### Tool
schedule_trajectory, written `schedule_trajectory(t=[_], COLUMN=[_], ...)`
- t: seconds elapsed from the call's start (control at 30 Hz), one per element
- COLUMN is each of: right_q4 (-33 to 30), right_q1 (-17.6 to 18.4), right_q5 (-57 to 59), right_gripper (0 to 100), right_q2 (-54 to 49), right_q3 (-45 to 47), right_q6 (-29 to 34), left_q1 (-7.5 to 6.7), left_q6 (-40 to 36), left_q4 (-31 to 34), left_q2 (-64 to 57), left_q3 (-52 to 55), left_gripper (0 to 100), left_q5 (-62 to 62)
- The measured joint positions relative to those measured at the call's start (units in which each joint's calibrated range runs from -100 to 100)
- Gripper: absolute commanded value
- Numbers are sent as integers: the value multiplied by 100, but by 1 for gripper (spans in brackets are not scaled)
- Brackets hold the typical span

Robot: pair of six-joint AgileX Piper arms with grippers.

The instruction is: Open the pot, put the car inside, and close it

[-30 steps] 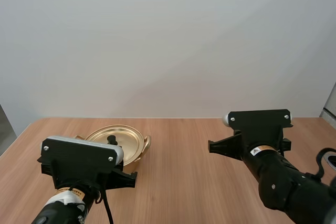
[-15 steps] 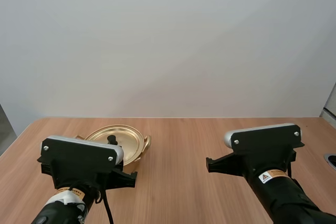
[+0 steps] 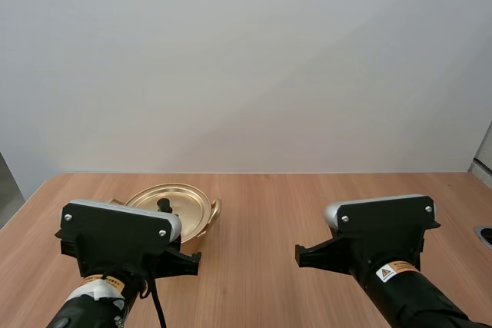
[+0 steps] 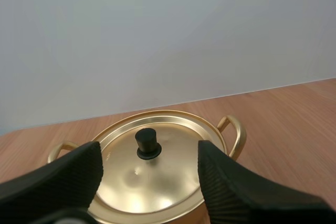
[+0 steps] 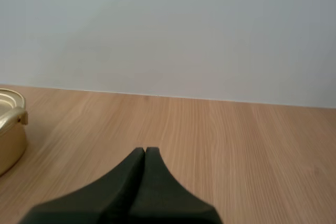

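1. you've got the gold pot [image 3: 196, 213] on the left side of the wooden surface [image 3: 307, 197], lid [image 4: 173, 166] on and its black knob [image 4: 148, 142] standing upright in the middle.
2. your left gripper [image 4: 149, 153] sits just in front of the pot. its fingers [image 4: 63, 174] are spread wide and holding nothing, short of the lid.
3. your right gripper [image 5: 145, 153] is well off to the right over bare wood. its fingers [image 5: 121, 182] are pressed together into one wedge, nothing between them.
4. the right wrist view catches the pot's edge and one handle [image 5: 16, 116].
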Motion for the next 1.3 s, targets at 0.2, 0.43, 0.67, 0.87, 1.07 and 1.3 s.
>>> schedule_trajectory(t=[0.2,0.43,0.67,0.87,1.07,1.3], right_q4=[-614,-1354,-1316,-1316,-1316,-1342], right_q1=[0,0,0,0,0,0], right_q5=[138,535,535,535,535,535], right_gripper=[0,0,0,0,0,0], right_q2=[0,0,0,0,0,0], right_q3=[0,0,0,0,0,0], right_q6=[531,1361,1361,1361,1361,1361], left_q1=[0,0,0,0,0,0], left_q6=[0,0,0,0,-25,-31], left_q4=[0,0,0,0,-8,135], left_q2=[0,0,0,0,0,0], left_q3=[0,0,0,0,0,0], left_gripper=[87,87,87,87,63,14], left_q5=[0,0,0,0,191,191])
